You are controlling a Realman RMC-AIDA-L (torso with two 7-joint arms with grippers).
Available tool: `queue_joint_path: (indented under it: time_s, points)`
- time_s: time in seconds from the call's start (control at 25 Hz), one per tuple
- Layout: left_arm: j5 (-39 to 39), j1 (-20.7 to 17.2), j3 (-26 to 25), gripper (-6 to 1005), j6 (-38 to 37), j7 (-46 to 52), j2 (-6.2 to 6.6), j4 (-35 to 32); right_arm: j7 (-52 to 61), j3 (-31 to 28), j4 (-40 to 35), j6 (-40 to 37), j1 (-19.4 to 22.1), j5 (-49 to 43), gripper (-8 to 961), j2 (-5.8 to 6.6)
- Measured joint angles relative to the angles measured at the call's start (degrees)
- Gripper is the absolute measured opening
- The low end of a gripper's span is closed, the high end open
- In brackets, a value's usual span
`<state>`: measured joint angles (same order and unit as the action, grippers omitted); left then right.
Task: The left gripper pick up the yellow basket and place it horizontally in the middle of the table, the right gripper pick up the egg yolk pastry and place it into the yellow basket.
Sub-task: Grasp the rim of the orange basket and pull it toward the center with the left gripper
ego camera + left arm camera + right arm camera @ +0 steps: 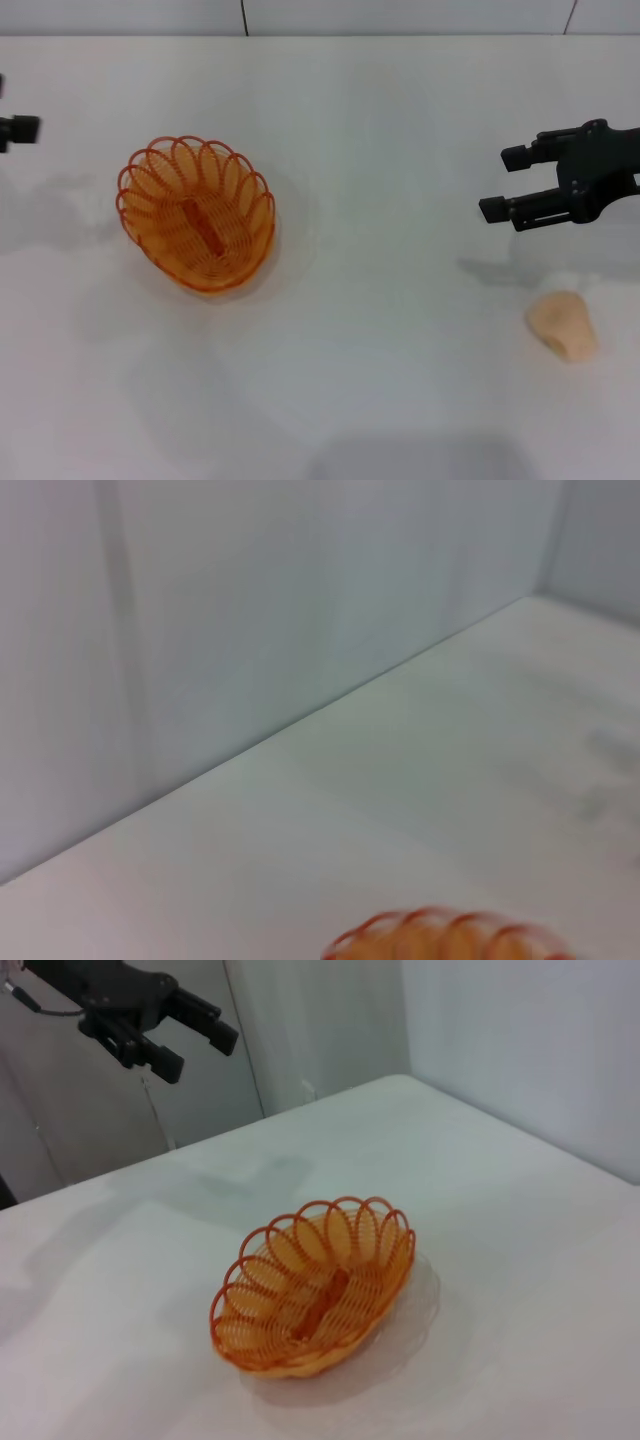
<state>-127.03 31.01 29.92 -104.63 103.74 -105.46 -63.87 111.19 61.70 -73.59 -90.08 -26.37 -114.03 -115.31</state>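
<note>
Right gripper (497, 184) hangs at about 3 o'clock of your head view, fingers spread wide and holding nothing, tips pointing toward the centre of the table (400, 380). You find the egg yolk pastry (564, 324) just below it at roughly 4 o'clock, lying near the right edge and apart from the fingers. Your yellow basket (197, 215) sits upright at about 9 o'clock, left of centre, with broad bare white surface between it and the pastry and more bare surface toward 6 o'clock. At the far left edge, near 10 o'clock, you see only a sliver of the left gripper (190, 1035); the right wrist view shows it raised above the table beyond the basket, fingers parted and empty.
</note>
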Motion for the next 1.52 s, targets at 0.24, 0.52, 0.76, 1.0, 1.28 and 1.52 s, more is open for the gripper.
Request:
queue_joint_path:
  time_s: [0.24, 0.52, 0.76, 1.0, 1.28, 1.52]
  points:
    - [-9.1, 1.3, -2.7, 848, 3.9, 0.3, 1.45, -0.3, 0.5, 0.0, 0.1, 0.7, 0.0, 0.6, 776, 0.0]
    - [-15.9, 3.1, -2.8, 843, 10.3, 0.6, 1.53, -0.5, 0.5, -0.6, 0.1, 1.0, 0.0, 2.0, 775, 0.0]
    - [-14.1, 5.6, -2.8, 838, 11.7, 0.2, 1.49, 0.5, 0.6, -1.5, -0.1, 1.1, 0.1, 3.4, 775, 0.1]
    - [-6.8, 6.5, -3.1, 833, 12.1, 0.2, 1.35, 2.2, 0.6, -2.6, -0.4, 1.0, -0.1, 3.6, 774, 0.24]
    - [-0.4, 6.8, -3.4, 828, 15.2, -0.3, 2.71, 7.8, 0.6, -4.7, -0.2, 0.6, -0.1, 3.6, 774, 0.33]
    - [-2.5, 8.0, -2.7, 823, 19.0, -1.2, 3.38, 11.3, 0.6, -4.7, -0.1, 0.5, -0.3, 3.6, 773, 0.31]
